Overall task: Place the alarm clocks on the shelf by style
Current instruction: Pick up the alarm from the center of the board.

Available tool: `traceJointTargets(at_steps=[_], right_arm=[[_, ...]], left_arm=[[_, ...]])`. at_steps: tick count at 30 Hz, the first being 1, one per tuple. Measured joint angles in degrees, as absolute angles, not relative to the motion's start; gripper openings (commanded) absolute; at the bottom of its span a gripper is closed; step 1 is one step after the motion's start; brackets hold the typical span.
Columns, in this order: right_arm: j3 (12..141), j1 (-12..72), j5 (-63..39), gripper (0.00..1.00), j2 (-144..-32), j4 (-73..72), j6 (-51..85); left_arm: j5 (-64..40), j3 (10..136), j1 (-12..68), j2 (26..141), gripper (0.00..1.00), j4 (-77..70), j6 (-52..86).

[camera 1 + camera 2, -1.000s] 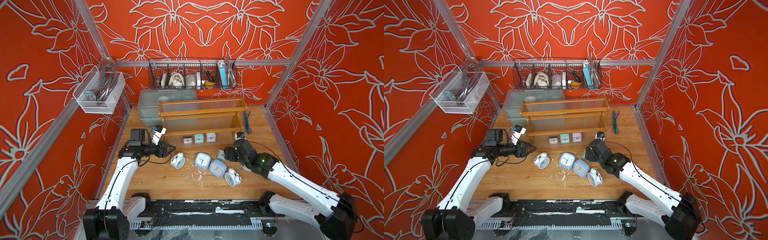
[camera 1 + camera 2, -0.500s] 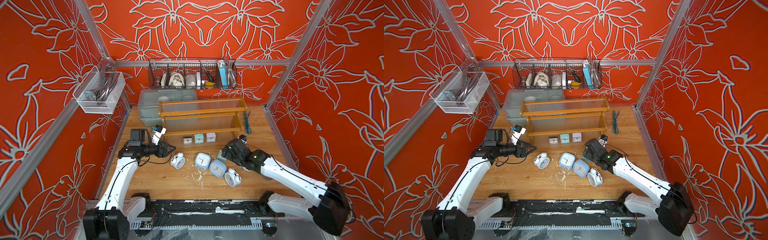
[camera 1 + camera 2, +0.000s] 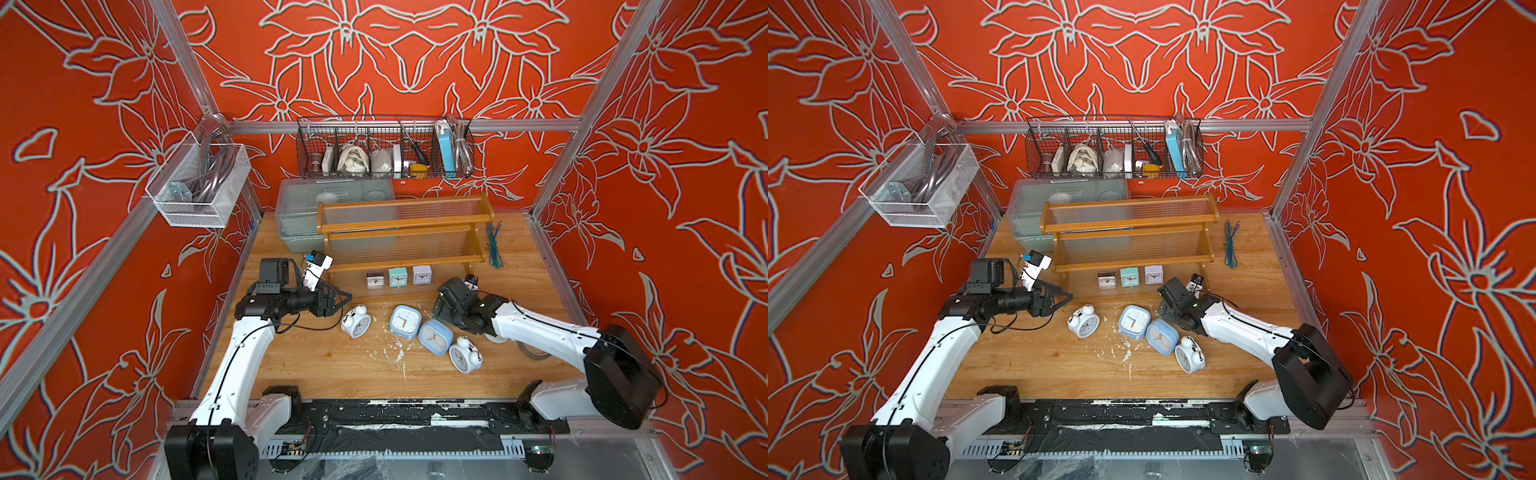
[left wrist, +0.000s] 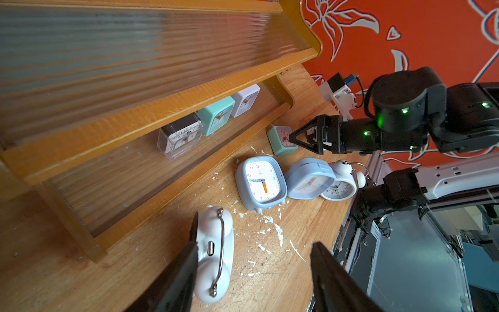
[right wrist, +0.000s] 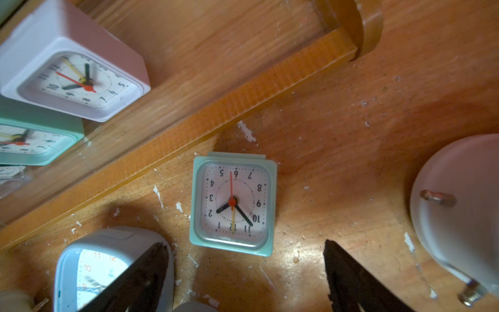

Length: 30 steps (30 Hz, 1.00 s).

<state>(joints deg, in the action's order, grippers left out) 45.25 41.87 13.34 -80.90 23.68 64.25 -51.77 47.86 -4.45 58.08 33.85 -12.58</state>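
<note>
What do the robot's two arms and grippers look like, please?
The left arm and right arm have white shells, black joints and thin black cables. The left gripper and right gripper are black, with tapering fingers. Green lights glow on the right arm's wrist.

The left arm (image 3: pixel 245 357) reaches forward, its wrist turned toward the right arm (image 3: pixel 540 332). The left gripper (image 4: pixel 253 245) is level, its jaws apart with nothing between them. Ahead of its fingertips, the right gripper (image 5: pixel 244 243) tilts downward, its jaws spread wide and empty.
</note>
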Motion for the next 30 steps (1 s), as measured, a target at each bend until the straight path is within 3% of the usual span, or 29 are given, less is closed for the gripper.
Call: traceJointTargets(at_steps=[8, 20, 26, 30], right_arm=[[45.3, 40.9, 12.5, 0.91, -86.6, 21.1, 63.7], [44.6, 38.6, 12.7, 0.67, -86.8, 20.2, 63.2], [43.1, 37.9, 13.9, 0.55, -82.5, 20.9, 61.6], [43.0, 37.8, 14.9, 0.52, -77.2, 21.2, 59.8]], left_arm=[[-51.8, 47.8, -4.4, 58.0, 0.67, 33.8, -12.8], [-51.8, 47.8, -4.4, 58.0, 0.67, 33.8, -12.9], [-51.8, 47.8, -4.4, 58.0, 0.67, 33.9, -12.9], [-51.8, 47.8, -4.4, 58.0, 0.67, 33.9, -12.9]])
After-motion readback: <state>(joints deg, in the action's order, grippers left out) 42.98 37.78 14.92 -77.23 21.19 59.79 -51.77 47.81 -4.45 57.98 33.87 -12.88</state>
